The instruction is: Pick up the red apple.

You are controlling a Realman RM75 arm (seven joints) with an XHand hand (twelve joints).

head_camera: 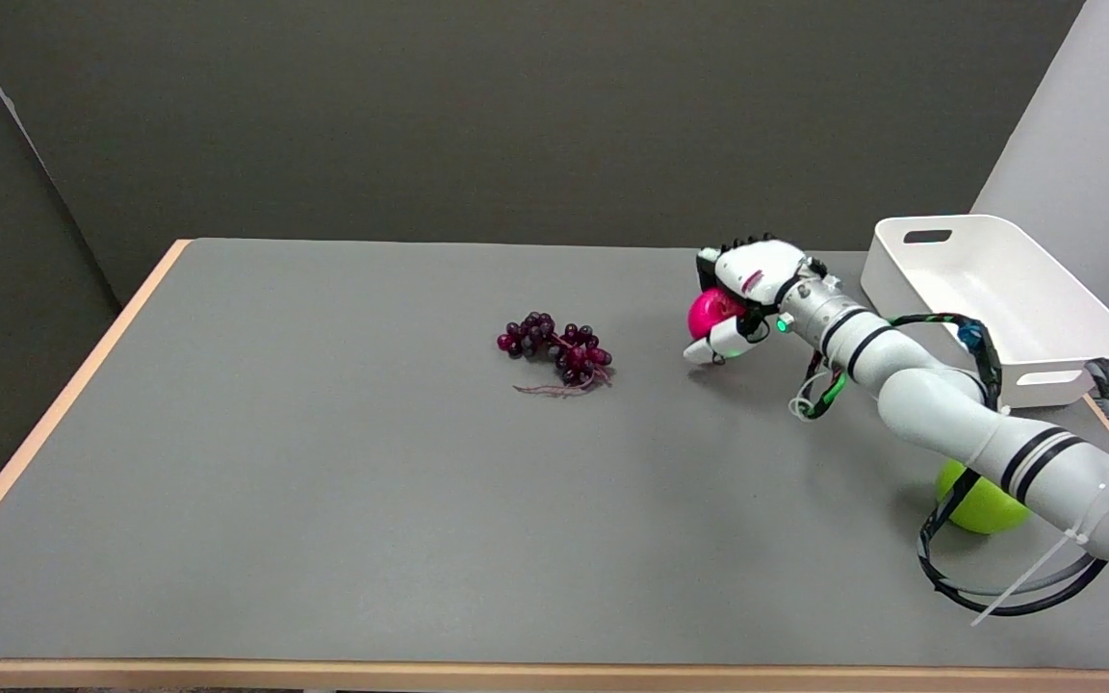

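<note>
One working hand, right hand [745,289], at the far right part of the grey table [323,481], fingers curled over the top of the red apple [711,311] with the thumb wrapped under its near side; the apple is gripped, only its left flank showing (magenta-pink under this light). The fruit has cleared the table; a faint shadow lies below it.

Other items: bunch of dark grapes [556,352], well apart to the left; white bin [997,298], near on the right beyond the forearm; green fruit [983,505], partly hidden under the arm near the table's front right.

Step in hand, by judgement: securing and raising the apple. To do it well:
- keep the fingers pressed evenly around the round body, thumb opposing them, so the smooth skin cannot roll out to the left, where the grasp looks open;
- rise straight up, without tilting the wrist;
- mind the dangling cables and the green fruit below the elbow.
</note>
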